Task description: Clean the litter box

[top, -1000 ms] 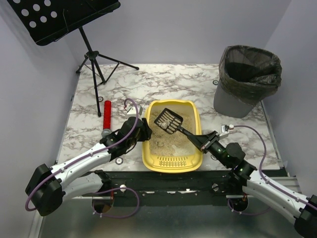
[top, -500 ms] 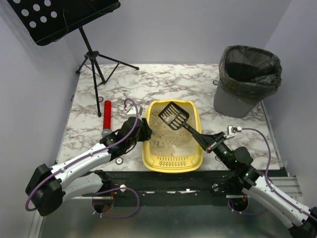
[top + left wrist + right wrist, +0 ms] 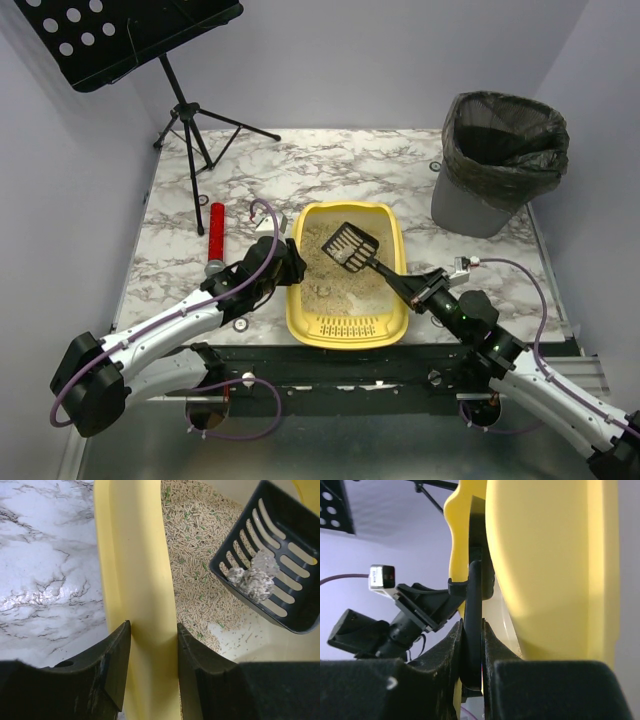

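Note:
The yellow litter box (image 3: 298, 300) lies at the near middle of the table, with beige litter (image 3: 335, 285) inside and a slotted sieve end (image 3: 348, 325) nearest the arms. My left gripper (image 3: 293, 262) is shut on its left rim (image 3: 140, 555), one finger on each side of it (image 3: 153, 630). My right gripper (image 3: 418, 293) is shut on the handle (image 3: 472, 605) of a black slotted scoop (image 3: 349, 246). The scoop hangs over the far half of the litter. In the left wrist view the scoop (image 3: 295, 600) holds grey clumps (image 3: 255, 577).
A grey bin with a black bag (image 3: 500, 160) stands at the far right. A red cylinder (image 3: 215, 232) lies left of the box. A black music stand (image 3: 190, 110) stands at the far left. The box's yellow wall (image 3: 545, 555) fills much of the right half of the right wrist view.
The scoop rose with the clumps and swung toward the box's far end, then came back a little nearer. My left gripper has kept its hold on the rim.

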Robot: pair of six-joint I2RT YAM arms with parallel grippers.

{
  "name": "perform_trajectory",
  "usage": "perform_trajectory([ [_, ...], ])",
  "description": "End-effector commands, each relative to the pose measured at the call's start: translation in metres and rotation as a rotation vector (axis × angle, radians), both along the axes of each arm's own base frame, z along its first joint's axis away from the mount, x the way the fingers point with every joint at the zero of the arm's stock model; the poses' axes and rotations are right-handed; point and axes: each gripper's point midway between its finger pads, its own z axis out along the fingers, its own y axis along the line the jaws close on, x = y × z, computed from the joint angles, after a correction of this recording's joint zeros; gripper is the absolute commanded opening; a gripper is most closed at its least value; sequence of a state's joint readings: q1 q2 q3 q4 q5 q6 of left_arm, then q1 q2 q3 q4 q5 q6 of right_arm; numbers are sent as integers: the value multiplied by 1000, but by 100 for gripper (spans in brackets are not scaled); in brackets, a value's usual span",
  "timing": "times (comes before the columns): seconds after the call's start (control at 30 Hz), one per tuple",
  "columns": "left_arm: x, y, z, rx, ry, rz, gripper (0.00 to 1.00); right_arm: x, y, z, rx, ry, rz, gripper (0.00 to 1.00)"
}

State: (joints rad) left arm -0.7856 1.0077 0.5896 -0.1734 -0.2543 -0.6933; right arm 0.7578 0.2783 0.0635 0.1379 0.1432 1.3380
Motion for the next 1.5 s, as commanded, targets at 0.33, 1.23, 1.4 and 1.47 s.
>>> perform_trajectory([
  [0.33,-10,6,-4,9,17,-16,46,12,-11,100,-191,-175,-55,1],
  [1.23,-11,8,0,-1,7,-10,46,51,-19,175,-56,-236,-125,0],
  [1.4,-13,6,0,-13,9,-20,46,81,-68,236,-60,-323,-320,0],
  [1.47,-12,6,1,-15,6,-19,46,86,-82,264,-81,-359,-378,0],
])
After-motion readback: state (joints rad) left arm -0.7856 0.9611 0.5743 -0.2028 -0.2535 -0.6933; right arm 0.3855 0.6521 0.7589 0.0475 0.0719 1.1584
